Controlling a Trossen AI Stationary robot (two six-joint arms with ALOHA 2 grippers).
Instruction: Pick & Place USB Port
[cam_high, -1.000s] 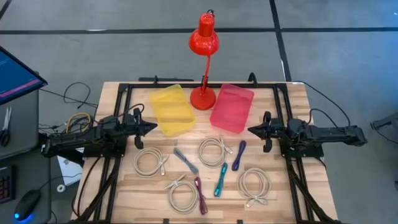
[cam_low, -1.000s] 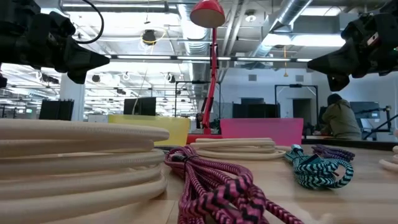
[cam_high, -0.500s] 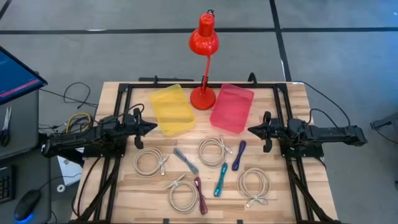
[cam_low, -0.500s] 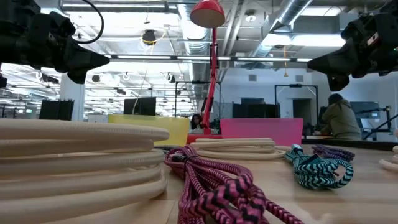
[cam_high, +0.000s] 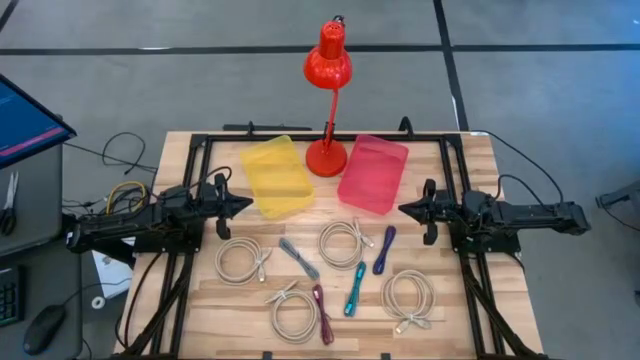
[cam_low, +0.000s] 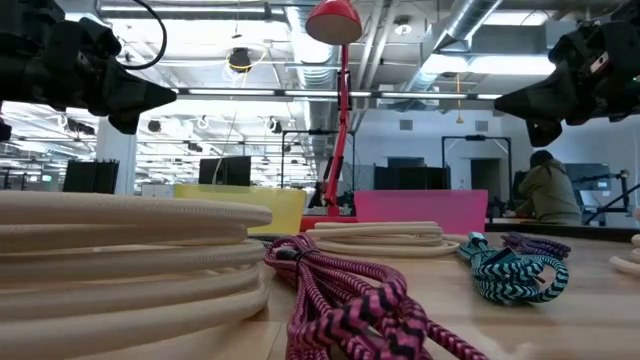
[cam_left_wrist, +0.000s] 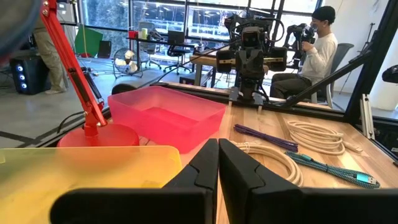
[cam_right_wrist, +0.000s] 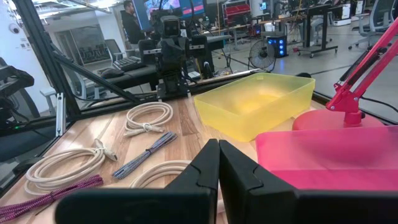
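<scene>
1. 2 arms lie level over the table's sides in the high view; the left gripper (cam_high: 240, 205) points inward beside the yellow bin (cam_high: 276, 177), the right gripper (cam_high: 408, 209) beside the pink bin (cam_high: 373, 173), both empty and touching nothing. Between them on the wooden table (cam_high: 460, 310) lie 4 cream coils and 4 coloured cables: a grey cable (cam_high: 299, 258), magenta cable (cam_high: 322, 312), teal cable (cam_high: 355, 288) and purple cable (cam_high: 384, 249). A red lamp (cam_high: 327, 70) stands between the bins
2. Low view: both grippers hang high above the table, clear of the cables
3. Left wrist view: the fingers (cam_left_wrist: 204, 167) are pressed together with no gap, holding nothing
4. Right wrist view: the fingers (cam_right_wrist: 205, 168) are likewise closed together and empty, beside the pink bin
</scene>
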